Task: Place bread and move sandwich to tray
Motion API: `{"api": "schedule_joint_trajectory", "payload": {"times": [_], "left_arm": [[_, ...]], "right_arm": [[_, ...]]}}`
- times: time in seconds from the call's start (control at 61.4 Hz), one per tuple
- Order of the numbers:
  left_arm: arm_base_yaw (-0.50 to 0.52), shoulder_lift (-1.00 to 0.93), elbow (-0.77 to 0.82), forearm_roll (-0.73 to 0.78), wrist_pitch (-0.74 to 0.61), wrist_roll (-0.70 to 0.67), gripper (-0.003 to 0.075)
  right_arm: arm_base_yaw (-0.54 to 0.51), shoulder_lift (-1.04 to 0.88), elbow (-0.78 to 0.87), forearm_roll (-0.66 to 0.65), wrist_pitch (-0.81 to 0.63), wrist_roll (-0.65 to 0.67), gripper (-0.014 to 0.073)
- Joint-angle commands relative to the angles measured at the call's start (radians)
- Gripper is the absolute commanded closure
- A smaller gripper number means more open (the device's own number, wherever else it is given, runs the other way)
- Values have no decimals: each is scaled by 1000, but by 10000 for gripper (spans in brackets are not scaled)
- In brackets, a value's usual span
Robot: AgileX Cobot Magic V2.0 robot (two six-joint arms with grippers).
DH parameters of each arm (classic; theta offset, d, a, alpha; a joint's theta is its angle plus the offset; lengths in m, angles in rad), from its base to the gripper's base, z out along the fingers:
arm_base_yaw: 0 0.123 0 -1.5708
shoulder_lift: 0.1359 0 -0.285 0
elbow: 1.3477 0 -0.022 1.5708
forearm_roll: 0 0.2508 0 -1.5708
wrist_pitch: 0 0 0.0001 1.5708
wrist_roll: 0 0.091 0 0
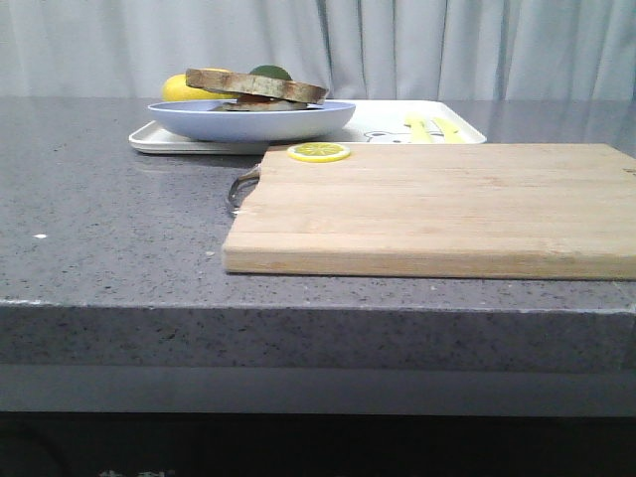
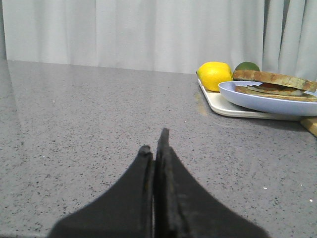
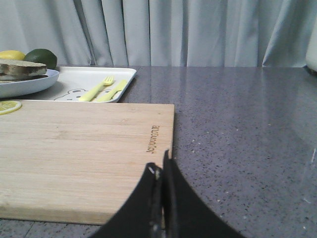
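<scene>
The sandwich (image 1: pixel 260 89) lies on a round pale-blue plate (image 1: pixel 248 121), and a thick brown-crusted bread slice (image 1: pixel 253 81) is its top layer. The plate rests on the left part of the white tray (image 1: pixel 174 142). Neither gripper shows in the front view. In the left wrist view my left gripper (image 2: pixel 154 140) is shut and empty, low over the bare grey counter, well short of the tray (image 2: pixel 223 106) and the sandwich (image 2: pixel 275 82). My right gripper (image 3: pixel 158 161) is shut and empty over the wooden board's near right corner, far from the tray (image 3: pixel 124 82).
A wooden cutting board (image 1: pixel 437 209) fills the middle and right of the counter, with a lemon slice (image 1: pixel 318 152) at its far left corner. A lemon (image 2: pixel 214 75) and a lime (image 2: pixel 246 66) sit behind the plate. A yellow fork and knife (image 3: pixel 101 89) lie on the tray.
</scene>
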Motion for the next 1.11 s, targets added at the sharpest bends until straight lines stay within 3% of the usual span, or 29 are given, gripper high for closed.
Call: {"api": "schedule_joint_trajectory", "payload": {"times": [0.0, 1.092], "left_arm": [[0, -21, 2, -2, -81, 2, 741], [0, -21, 2, -2, -81, 2, 741]], "right_arm": [[-5, -19, -3, 0, -83, -6, 659], [-5, -19, -3, 0, -91, 68, 659]]}}
